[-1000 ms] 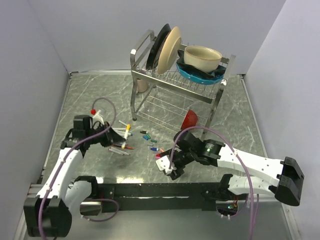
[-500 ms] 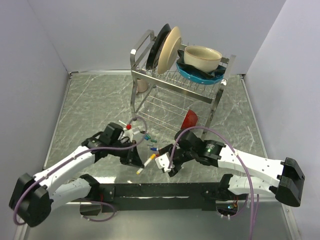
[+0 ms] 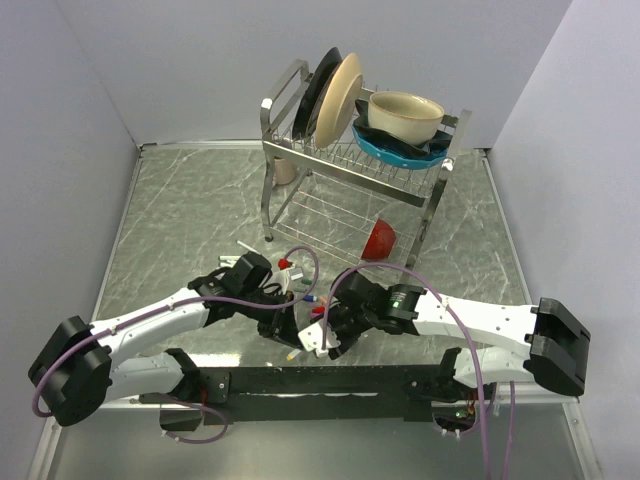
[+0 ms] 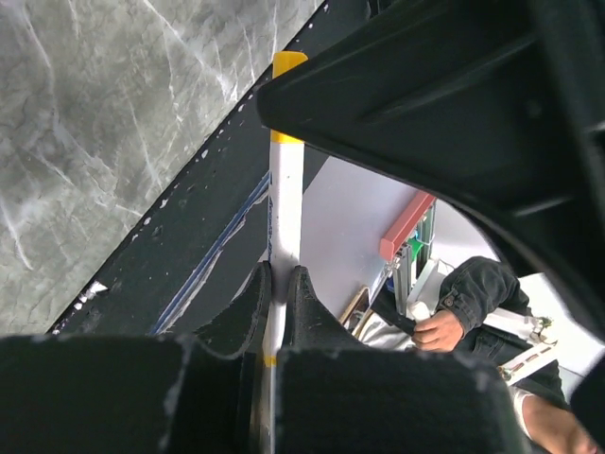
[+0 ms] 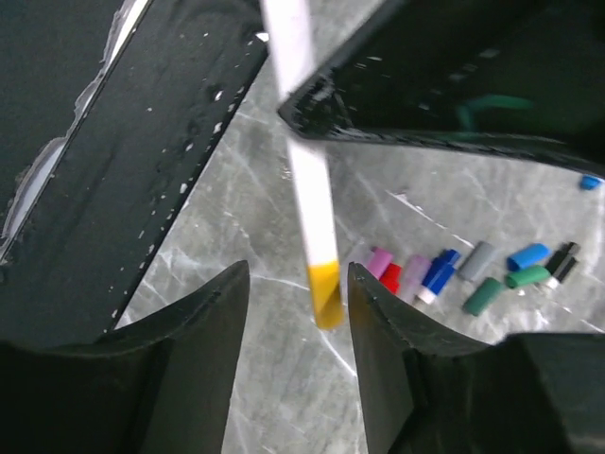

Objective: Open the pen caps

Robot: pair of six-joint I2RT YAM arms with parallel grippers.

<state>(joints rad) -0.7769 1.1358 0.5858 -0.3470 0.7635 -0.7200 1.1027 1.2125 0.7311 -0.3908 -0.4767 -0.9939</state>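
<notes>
My left gripper is shut on the white barrel of a marker pen. Its yellow cap points away, over the black rail. In the right wrist view the same yellow cap hangs between my right gripper's open fingers, nearer the right finger and touching neither. In the top view both grippers meet near the table's front, left and right. Several loose caps lie on the table: pink, red, blue, grey, green, black.
A metal dish rack with plates and bowls stands at the back, a red bowl under it. A white pen lies left of the rack. The black base rail runs along the near edge, just below the grippers.
My left arm has swung right and toward the front with the yellow-capped pen. My right gripper has moved only a little, and the cap now sits between its open fingers.
</notes>
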